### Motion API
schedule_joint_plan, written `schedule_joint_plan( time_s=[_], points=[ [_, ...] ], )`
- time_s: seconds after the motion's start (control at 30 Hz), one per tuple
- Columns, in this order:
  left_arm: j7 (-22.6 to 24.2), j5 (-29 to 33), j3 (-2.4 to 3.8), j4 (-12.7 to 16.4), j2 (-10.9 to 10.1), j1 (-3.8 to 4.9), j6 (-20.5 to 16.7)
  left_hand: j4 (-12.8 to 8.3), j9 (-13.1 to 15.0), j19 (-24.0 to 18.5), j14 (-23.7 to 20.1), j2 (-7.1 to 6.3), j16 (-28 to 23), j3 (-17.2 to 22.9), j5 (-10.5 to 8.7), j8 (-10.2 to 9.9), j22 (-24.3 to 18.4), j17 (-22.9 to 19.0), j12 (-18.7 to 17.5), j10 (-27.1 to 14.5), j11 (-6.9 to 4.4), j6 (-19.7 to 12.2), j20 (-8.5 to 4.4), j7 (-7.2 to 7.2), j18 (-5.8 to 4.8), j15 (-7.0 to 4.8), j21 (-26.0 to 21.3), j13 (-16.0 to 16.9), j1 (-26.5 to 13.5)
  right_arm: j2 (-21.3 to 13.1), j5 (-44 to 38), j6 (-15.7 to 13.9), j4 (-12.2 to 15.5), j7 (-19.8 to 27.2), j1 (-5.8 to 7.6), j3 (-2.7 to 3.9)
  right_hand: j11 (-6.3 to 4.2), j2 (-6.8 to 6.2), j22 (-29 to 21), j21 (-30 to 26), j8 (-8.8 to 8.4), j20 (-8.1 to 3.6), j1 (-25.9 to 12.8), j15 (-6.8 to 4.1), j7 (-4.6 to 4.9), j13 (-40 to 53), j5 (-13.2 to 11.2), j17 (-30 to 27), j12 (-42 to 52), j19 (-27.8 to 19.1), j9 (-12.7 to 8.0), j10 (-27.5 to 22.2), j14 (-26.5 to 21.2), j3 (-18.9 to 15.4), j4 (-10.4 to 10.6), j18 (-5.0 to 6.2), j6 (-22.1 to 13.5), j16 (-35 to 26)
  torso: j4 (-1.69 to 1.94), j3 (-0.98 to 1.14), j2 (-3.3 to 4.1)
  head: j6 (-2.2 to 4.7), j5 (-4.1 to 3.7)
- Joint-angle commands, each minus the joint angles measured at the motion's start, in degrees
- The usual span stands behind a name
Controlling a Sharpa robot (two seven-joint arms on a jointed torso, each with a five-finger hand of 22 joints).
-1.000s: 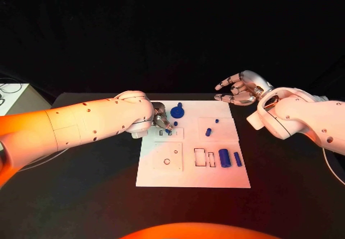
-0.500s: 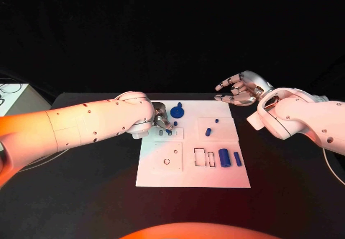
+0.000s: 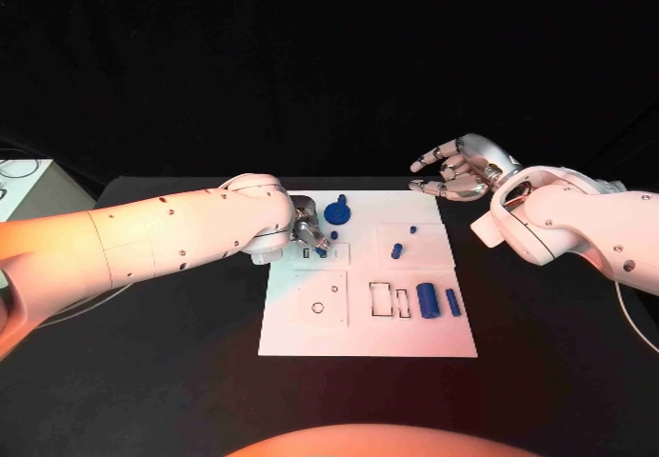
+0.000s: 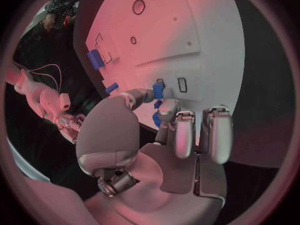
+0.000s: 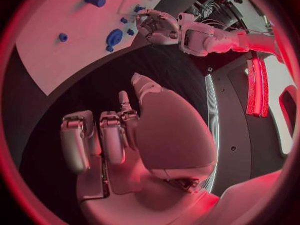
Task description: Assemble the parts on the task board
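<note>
Fingertips of the left hand (image 3: 308, 231) pinch a small blue plastic part (image 4: 158, 90) over a slot at the far left of the white task board (image 3: 369, 338), probably to seat it. Right hand (image 3: 457, 169) hovers spread and empty beyond the board's far right corner, above the black tabletop (image 3: 151, 381).

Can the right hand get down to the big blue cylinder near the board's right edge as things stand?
Probably yes. The right hand hovers open beyond the task board, holding nothing, and the large blue cylinder lies uncovered, with the left hand busy well away from it.
</note>
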Motion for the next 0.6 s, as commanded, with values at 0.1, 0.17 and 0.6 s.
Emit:
schedule_joint_plan(
  time_s=[0.1,0.17,0.6],
  points=[
    [0.3,-0.1,-0.03,-0.2,0.2,-0.16,1.6,-12.6,0.0,1.1,5.9,0.25,0.2,12.3,0.34,0.2,7.6,15.1,0.3,0.5,0.05,0.7,0.06,-0.41,-0.83,-0.37,0.3,0.0,0.1,0.0,-0.5,0.8,0.1,0.1,-0.03,0.01,-0.03,0.19,15.1,0.3,0.27,-0.23,-0.6,-0.25,-0.13,9.5,0.0,14.8,-0.2,5.9,0.0,-0.1,5.9,0.1,0.1,-0.82,-0.3,0.2,0.07,-0.01,-0.02,-0.14,-0.07],
    [0.3,-0.1,-0.03,-0.1,0.2,-0.17,1.8,-12.6,0.0,1.1,5.9,0.25,0.2,12.3,0.34,0.2,7.6,15.1,0.3,0.5,0.05,0.7,0.06,-0.41,-0.83,-0.37,0.3,0.0,0.1,0.0,-0.5,0.8,0.1,0.1,-0.03,0.01,-0.03,0.19,15.1,0.3,0.27,-0.23,-0.6,-0.25,-0.13,9.5,0.0,14.8,-0.2,5.9,0.0,-0.1,5.9,0.1,0.1,-0.82,-0.3,0.2,0.07,-0.02,-0.02,-0.22,-0.11],
    [1.1,0.4,-0.02,0.2,0.2,-0.19,3.3,-12.6,0.0,1.2,5.9,0.22,0.2,12.3,0.33,0.2,7.7,15.1,0.3,0.5,0.03,0.8,0.03,-0.42,-0.86,-0.38,0.4,0.0,0.1,0.1,-0.5,0.9,-0.1,0.1,-0.03,0.01,-0.03,0.19,15.1,0.3,0.27,-0.23,-0.6,-0.25,-0.13,9.5,0.0,14.8,-0.2,5.9,0.0,-0.1,5.9,0.1,0.1,-0.82,-0.3,0.2,0.03,-0.01,-0.03,-0.4,-0.08]
  ],
)
